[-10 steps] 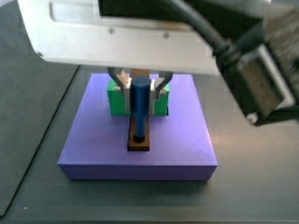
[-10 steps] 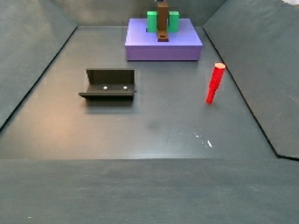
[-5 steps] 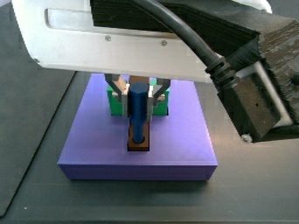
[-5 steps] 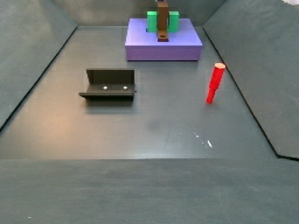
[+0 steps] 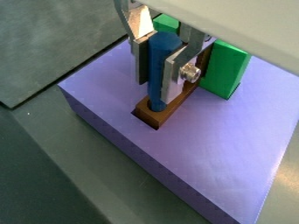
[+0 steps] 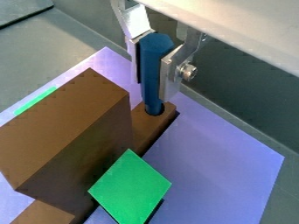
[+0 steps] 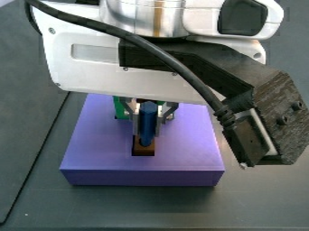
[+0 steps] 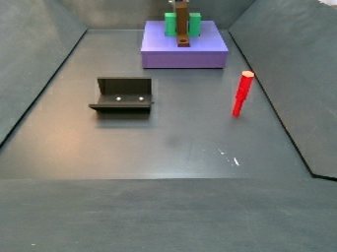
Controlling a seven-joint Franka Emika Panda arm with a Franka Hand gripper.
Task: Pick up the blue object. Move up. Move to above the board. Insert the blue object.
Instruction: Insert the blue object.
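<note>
The blue object point(image 5: 156, 70) is a short upright rod. My gripper point(image 5: 158, 83) is shut on it, with a silver finger on each side. Its lower end stands in the hole of the brown block point(image 5: 158, 114) on the purple board point(image 5: 211, 162). Another wrist view shows the same grip point(image 6: 155, 83) on the rod point(image 6: 152, 66), with its foot in the brown block point(image 6: 65, 166). In a side view the gripper point(image 7: 146, 117) holds the rod point(image 7: 146, 128) over the board point(image 7: 108, 153).
A green block point(image 5: 225, 70) stands on the board just behind the brown one. A red rod point(image 8: 242, 94) stands on the grey floor to the right of the board point(image 8: 184, 56). The fixture point(image 8: 124, 95) stands at the left.
My gripper has come down with the blue rod in it, and more of the arm now fills the side view. The rod's lower end sits lower in the brown block.
</note>
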